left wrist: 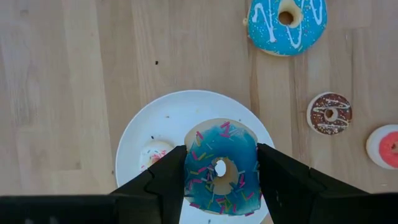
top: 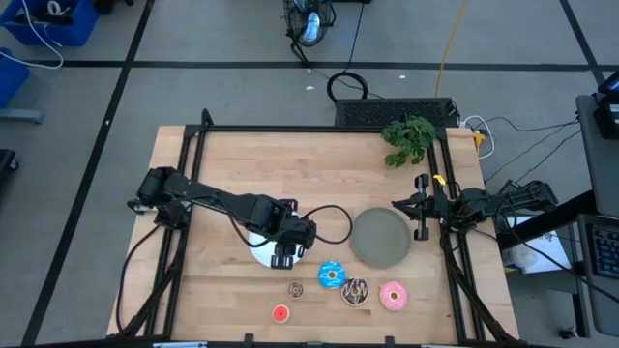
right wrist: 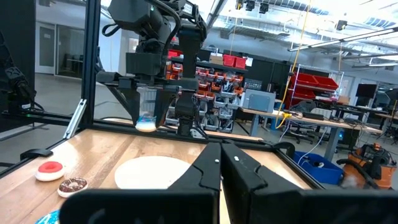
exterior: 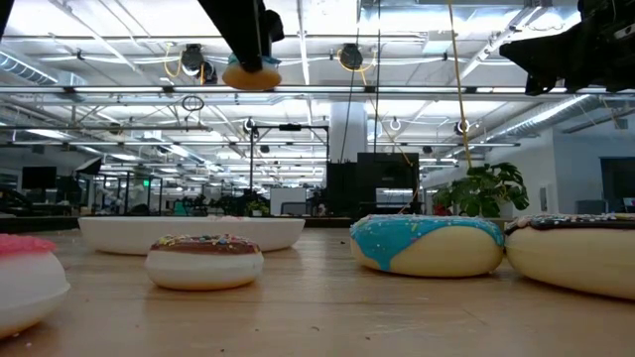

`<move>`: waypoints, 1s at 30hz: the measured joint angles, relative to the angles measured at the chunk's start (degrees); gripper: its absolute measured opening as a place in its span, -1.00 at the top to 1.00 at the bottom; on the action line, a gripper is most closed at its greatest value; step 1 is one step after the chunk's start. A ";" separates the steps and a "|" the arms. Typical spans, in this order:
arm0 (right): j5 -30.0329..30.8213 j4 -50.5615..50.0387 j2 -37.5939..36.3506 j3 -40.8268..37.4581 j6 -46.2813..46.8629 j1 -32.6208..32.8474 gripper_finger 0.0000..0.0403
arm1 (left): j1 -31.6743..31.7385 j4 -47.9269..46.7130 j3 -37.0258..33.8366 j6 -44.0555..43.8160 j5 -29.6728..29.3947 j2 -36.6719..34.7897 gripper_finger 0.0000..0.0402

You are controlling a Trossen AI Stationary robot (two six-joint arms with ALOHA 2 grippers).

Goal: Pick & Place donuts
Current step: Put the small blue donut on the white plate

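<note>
Your left tool [left wrist: 221, 180] grips a small blue donut [left wrist: 221, 168] with sprinkles, held in the air above the white plate [left wrist: 168, 118]. A small white-pink donut [left wrist: 153, 154] already lies on that plate. On the tabletop [top: 251, 164] beside it lie the large blue donut [top: 332, 275], chocolate donut [top: 355, 291], pink donut [top: 393, 296], small brown donut [top: 296, 289] and red donut [top: 280, 313]. Your right tool [right wrist: 221, 163] is pinched closed, empty, at the tabletop's right edge beside the grey plate [top: 380, 238].
</note>
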 joint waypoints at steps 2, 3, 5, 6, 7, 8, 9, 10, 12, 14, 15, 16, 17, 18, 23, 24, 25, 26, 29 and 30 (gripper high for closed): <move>-0.01 0.00 0.00 0.01 0.00 0.00 1.00 | 0.00 -0.01 0.00 0.00 0.00 0.00 0.07; -0.02 0.00 0.00 0.02 0.00 -0.01 1.00 | 0.00 -0.01 0.00 0.00 0.00 0.00 0.07; 0.00 0.00 0.00 0.01 0.04 -0.01 1.00 | 0.00 -0.01 0.00 -0.04 0.00 0.00 0.07; -0.01 0.00 0.00 0.01 0.04 -0.01 1.00 | 0.00 -0.01 0.00 -0.04 0.00 0.00 0.07; 0.00 0.00 0.00 0.01 0.05 0.00 1.00 | 0.00 0.01 0.00 -0.03 0.00 0.00 0.07; -0.01 0.00 0.00 0.02 0.04 0.00 1.00 | 0.00 0.01 0.00 -0.02 0.00 0.00 0.07; 0.00 0.00 0.01 0.02 0.06 -0.01 1.00 | 0.00 0.01 0.00 -0.02 0.00 0.00 0.07; -0.01 0.00 0.01 0.01 0.05 0.00 1.00 | 0.00 0.00 0.00 -0.05 0.00 0.00 0.07; 0.00 0.00 0.00 0.02 0.07 -0.01 1.00 | 0.00 0.00 0.00 -0.07 -0.01 0.01 0.07; 0.00 0.00 0.00 0.00 0.07 -0.01 1.00 | 0.00 0.02 0.00 -0.07 -0.02 0.02 0.07; -0.02 0.00 0.00 0.00 0.07 0.00 1.00 | 0.00 0.02 0.00 -0.07 -0.02 0.02 0.07; 0.00 0.00 0.02 0.00 0.08 0.01 1.00 | 0.00 0.04 0.00 -0.07 -0.02 0.02 0.07; -0.01 0.00 0.02 0.01 0.09 -0.01 1.00 | 0.00 0.04 0.00 -0.06 -0.02 0.02 0.07; -0.01 0.00 0.02 0.01 0.09 0.00 1.00 | 0.00 0.04 0.00 -0.04 -0.02 0.02 0.07; -0.02 0.00 0.02 0.00 0.09 0.01 1.00 | 0.16 0.04 0.00 -0.16 -0.49 0.02 0.07; 0.00 0.00 0.02 0.00 0.09 0.01 1.00 | 0.29 0.08 0.00 -0.54 -0.56 0.02 0.07; -0.01 0.00 0.02 0.00 0.09 0.00 1.00 | 0.44 0.07 0.00 -1.03 -0.83 0.02 0.07; -0.01 0.00 0.02 0.00 0.09 -0.01 1.00 | 0.58 0.07 0.00 -1.53 -1.44 0.02 0.07; -0.02 0.00 0.02 0.01 0.10 0.00 1.00 | 1.19 0.12 0.00 -3.28 -3.72 0.54 0.07; -0.01 0.00 0.02 0.01 0.10 -0.01 1.00 | 1.44 0.07 -0.05 -3.80 -4.18 0.84 0.07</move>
